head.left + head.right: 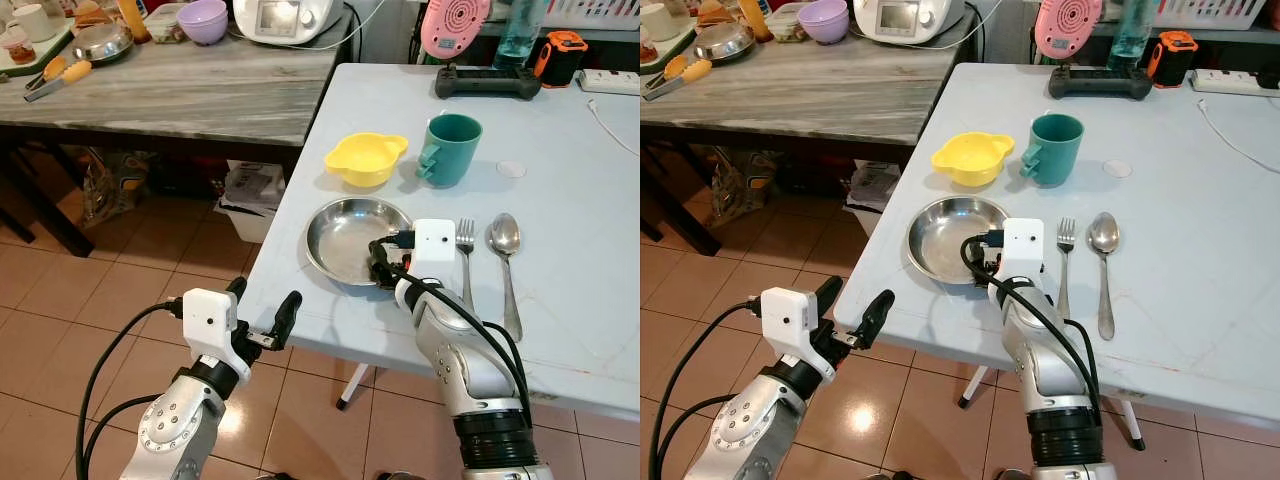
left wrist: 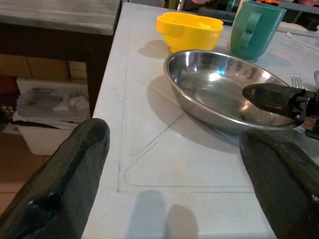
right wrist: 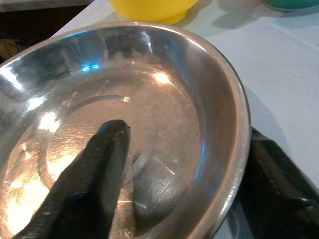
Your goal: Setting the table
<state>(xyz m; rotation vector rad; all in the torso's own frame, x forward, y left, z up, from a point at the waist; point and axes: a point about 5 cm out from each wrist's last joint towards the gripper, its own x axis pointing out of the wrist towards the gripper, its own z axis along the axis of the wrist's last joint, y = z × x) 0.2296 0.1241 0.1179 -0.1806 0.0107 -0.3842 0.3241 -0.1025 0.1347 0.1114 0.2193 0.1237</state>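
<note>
Right wrist view: right pincer (image 3: 184, 164) straddles steel plate (image 3: 149, 99) rim, unclamped; left pincer (image 1: 263, 308) apart.

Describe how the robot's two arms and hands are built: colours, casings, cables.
Both arms are silver metal with ribbed black wrist collars and looping black cables. Each carries a white box-shaped camera housing behind its hand. The left hand and the right hand each have two long black fingers.
</note>
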